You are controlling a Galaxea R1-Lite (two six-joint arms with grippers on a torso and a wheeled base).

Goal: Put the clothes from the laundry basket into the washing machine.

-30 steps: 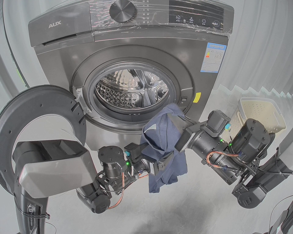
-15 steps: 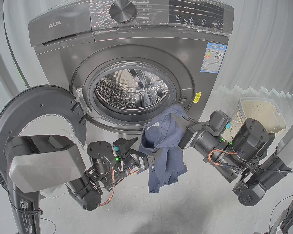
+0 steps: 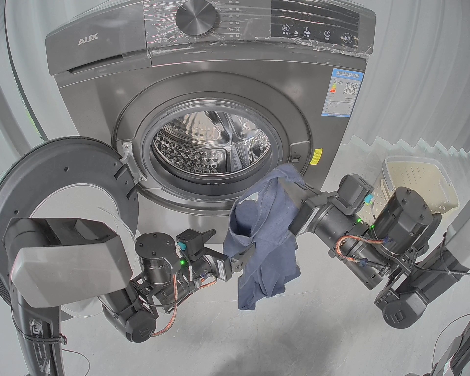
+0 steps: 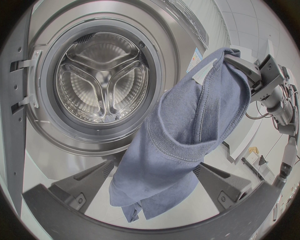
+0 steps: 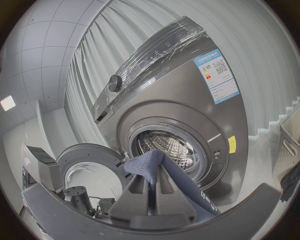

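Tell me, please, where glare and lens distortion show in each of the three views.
Head view: the plastic film on the washing machine glares in streaks, and the drum mirrors bright light. Left wrist view: the lens bows the round door opening and blackens the corners. Right wrist view: the curtain curves strongly; the ceiling light is a white patch; the blue shirt is matte.

Pale pleated curtain [image 3: 416, 73], grey floor [image 3: 303, 335]
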